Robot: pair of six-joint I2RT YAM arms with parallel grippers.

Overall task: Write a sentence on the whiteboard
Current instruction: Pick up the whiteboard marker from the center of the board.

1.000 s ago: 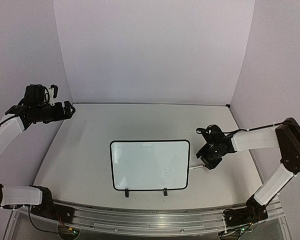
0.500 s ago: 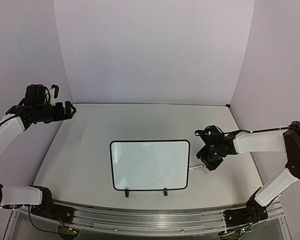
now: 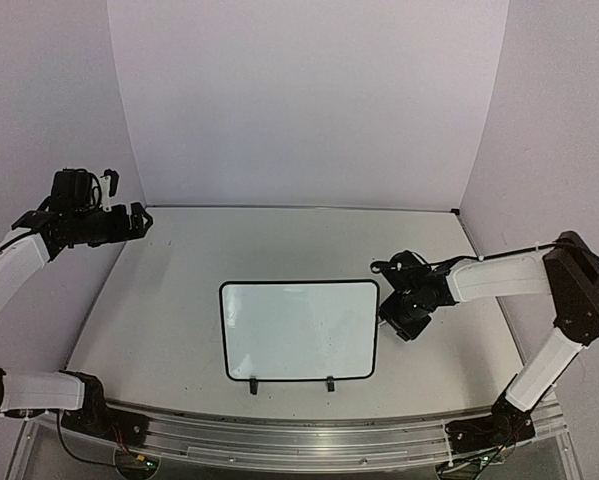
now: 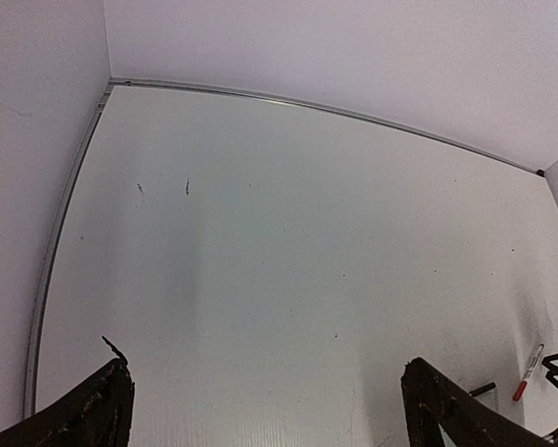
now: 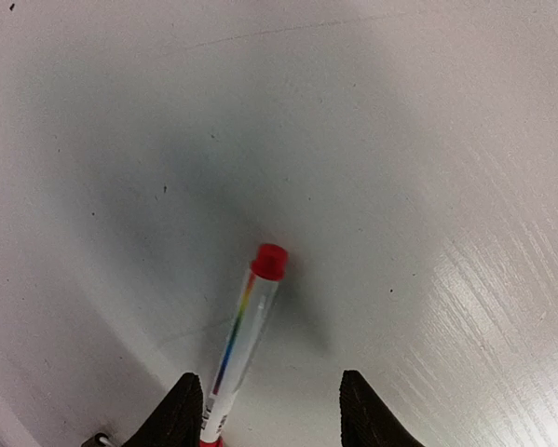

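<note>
- Whiteboard lies flat by the middle of the worktop's near edge, with its clips toward that edge. Nothing is written on it yet.
- Right hand has slid left over the last second, toward the board's right side. From above it now hides the marker.
- Its wrist view shows the marker lying on the worktop, red end pointing away. The near end sits between fingers that stand apart and are narrowing, with no pinch yet as far as I can tell.
- Left hand has stayed spread wide and empty above the far-left corner.
- The marker pickup looks to be under way, so writing has not started.
</note>
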